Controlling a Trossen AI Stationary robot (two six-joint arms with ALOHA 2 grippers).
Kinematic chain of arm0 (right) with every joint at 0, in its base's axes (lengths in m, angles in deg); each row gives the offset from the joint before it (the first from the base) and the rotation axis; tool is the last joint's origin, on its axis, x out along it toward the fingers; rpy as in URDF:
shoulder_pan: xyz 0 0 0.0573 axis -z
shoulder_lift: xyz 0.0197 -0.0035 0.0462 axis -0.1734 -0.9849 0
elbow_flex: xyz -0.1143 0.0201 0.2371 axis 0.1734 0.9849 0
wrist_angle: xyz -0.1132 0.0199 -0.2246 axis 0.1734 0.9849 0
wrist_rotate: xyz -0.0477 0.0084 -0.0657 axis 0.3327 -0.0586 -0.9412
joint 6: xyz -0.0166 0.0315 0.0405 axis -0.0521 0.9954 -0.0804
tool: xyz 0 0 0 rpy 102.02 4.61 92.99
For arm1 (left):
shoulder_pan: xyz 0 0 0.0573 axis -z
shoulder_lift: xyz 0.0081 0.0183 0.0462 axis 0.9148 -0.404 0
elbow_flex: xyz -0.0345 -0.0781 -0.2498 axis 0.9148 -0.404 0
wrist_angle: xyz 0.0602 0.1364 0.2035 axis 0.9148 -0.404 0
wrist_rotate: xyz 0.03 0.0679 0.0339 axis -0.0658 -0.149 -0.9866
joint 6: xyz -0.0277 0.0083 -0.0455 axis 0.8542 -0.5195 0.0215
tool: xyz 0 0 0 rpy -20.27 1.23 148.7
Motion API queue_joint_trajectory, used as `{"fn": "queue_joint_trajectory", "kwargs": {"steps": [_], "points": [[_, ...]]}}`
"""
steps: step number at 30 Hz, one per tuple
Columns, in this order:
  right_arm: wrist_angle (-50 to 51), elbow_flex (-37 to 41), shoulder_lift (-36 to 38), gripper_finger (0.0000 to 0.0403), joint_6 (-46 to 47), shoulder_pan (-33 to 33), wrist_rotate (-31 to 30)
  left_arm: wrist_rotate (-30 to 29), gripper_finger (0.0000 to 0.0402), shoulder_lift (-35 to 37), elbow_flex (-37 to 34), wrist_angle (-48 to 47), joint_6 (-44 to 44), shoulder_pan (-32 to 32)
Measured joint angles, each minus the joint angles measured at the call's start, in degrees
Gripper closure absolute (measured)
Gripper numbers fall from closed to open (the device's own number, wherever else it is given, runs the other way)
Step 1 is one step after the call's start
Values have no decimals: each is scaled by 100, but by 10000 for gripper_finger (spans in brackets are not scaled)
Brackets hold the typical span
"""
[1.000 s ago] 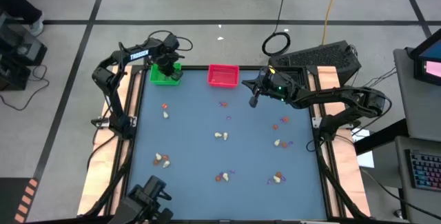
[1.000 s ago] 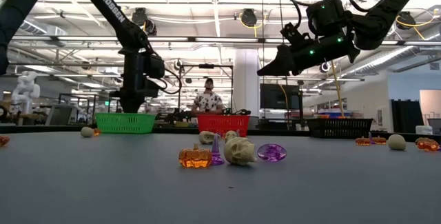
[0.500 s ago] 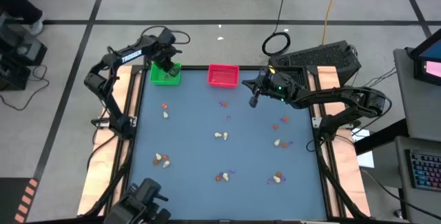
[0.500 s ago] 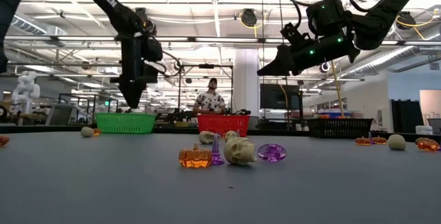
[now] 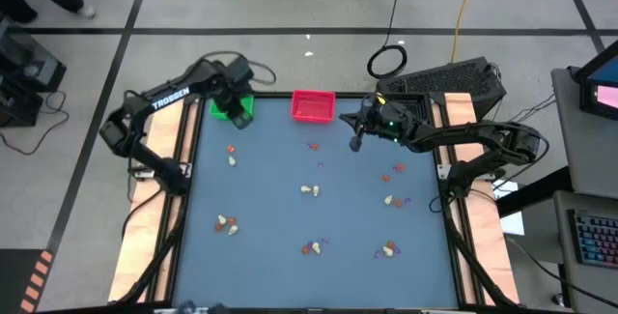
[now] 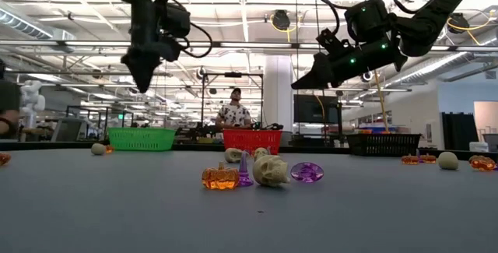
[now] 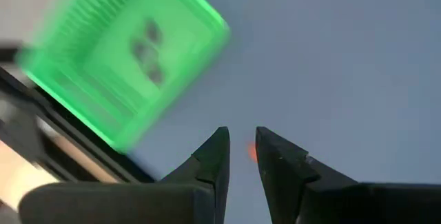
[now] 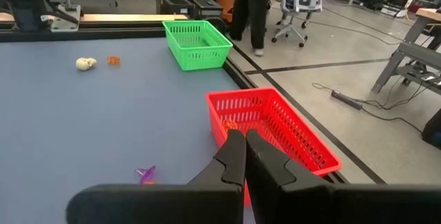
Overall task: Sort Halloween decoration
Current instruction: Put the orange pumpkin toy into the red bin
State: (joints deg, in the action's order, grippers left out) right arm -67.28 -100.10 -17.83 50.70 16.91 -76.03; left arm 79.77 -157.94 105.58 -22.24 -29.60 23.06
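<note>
Three baskets stood along the far edge of the surface (image 5: 270,246): one green basket (image 5: 235,107), one red basket (image 5: 312,105) and one black basket (image 6: 381,143). The green basket held a few dark trinkets (image 7: 147,49); the red basket held at least one orange piece (image 8: 231,124). Loose trinkets (image 5: 309,190) lay scattered in about nine small groups across the surface, none held. The left gripper (image 5: 230,92) hung high over the green basket, jaws slightly apart and empty. The right gripper (image 5: 355,143) hovered beside the red basket, jaws together.
</note>
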Motion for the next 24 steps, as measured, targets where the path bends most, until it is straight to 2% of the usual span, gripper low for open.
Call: {"fn": "queue_joint_trajectory", "kwargs": {"steps": [2,6,12,15,19,24], "points": [[0,0,0,403,-2,0,0,134,324,2,-17,-429,427,289],[0,0,0,403,-11,0,-2,44,324,0,-450,-424,1223,801],[53,0,0,403,-15,0,-2,-130,303,-61,-1517,396,2060,1118],[49,0,0,403,-15,0,-4,-221,272,-52,-1945,808,2272,1231],[48,0,0,403,-15,0,-4,-630,234,-55,-2286,1115,2469,1348],[44,0,0,403,-15,0,-4,-867,222,-55,-2456,1361,2514,1506]]}}
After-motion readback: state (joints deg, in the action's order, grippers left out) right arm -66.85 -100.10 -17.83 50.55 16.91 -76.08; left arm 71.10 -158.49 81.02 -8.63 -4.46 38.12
